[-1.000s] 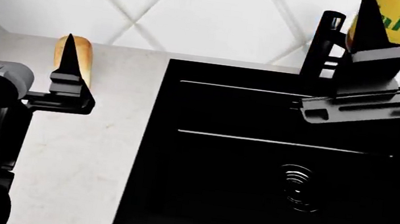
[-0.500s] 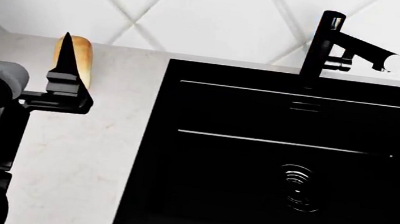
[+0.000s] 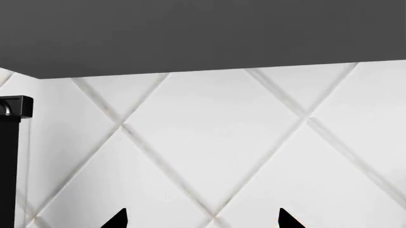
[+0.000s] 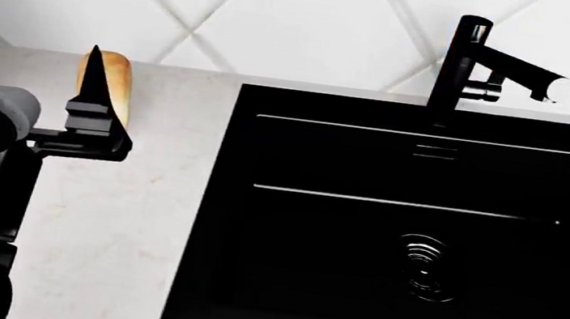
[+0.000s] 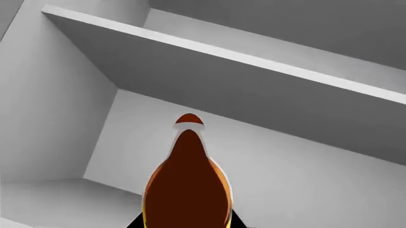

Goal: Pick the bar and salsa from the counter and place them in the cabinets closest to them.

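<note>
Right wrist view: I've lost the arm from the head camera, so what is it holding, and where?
The salsa, gripped near its base; cap end points into the cabinet. Left gripper holds nothing.

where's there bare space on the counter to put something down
In the head view, the counter is bare between the left gripper and the black sink, down to the near edge. It is crowded at the back left, where the bread loaf stands behind the gripper. The strip behind the sink holds the faucet.
</note>
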### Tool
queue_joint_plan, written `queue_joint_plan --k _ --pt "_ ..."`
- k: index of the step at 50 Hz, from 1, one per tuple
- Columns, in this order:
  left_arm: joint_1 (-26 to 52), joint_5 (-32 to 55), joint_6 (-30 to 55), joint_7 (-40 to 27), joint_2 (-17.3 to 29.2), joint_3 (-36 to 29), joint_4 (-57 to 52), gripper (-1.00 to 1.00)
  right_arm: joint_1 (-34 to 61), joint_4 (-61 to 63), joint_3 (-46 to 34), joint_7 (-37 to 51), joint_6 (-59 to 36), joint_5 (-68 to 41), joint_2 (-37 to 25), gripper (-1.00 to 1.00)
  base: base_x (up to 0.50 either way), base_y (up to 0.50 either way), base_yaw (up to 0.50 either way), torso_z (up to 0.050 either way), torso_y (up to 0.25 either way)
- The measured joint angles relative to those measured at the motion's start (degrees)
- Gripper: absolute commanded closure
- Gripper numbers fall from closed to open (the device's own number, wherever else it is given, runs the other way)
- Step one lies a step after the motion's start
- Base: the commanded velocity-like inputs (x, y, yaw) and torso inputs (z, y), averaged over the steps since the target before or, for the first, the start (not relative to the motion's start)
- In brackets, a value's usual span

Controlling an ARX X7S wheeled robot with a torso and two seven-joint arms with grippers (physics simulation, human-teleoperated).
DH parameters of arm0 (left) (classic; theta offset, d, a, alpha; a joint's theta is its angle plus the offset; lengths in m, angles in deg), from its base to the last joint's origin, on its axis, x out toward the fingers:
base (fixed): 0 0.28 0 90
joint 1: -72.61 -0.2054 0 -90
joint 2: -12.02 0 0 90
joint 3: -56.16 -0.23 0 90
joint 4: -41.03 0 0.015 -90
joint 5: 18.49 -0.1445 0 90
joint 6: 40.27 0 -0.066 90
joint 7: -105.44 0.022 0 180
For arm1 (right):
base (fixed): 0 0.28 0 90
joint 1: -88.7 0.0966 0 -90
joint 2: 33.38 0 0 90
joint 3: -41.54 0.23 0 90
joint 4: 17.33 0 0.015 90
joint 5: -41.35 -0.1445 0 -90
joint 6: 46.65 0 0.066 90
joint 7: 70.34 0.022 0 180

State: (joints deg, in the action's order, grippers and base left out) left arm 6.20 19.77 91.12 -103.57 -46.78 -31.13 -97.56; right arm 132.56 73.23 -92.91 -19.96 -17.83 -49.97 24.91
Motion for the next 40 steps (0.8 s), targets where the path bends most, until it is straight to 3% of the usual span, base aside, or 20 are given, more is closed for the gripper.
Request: queue_joint_plan --k 14,29,40 --pt "-0.18 0.34 -0.11 -0.27 0.20 0.05 -0.09 -1.00 0.49 -17.46 4.77 -18.71 -1.33 22.43 9.23 1.00 0.00 0.00 0.00 0.000 0.000" --pt "-0.77 1.01 -0.48 -0.53 0.41 0.64 -0.46 -1.00 0.78 -40.54 29.90 -46.94 -2.19 73.83 24.16 1.00 0.00 0.00 0.00 0.000 0.001" --pt "-1.18 1.19 -0.77 -0.70 0.54 0.78 -0.55 -1.00 0.75 -52.58 38.92 -53.78 2.21 90.87 28.30 1.00 0.00 0.00 0.00 0.000 0.001"
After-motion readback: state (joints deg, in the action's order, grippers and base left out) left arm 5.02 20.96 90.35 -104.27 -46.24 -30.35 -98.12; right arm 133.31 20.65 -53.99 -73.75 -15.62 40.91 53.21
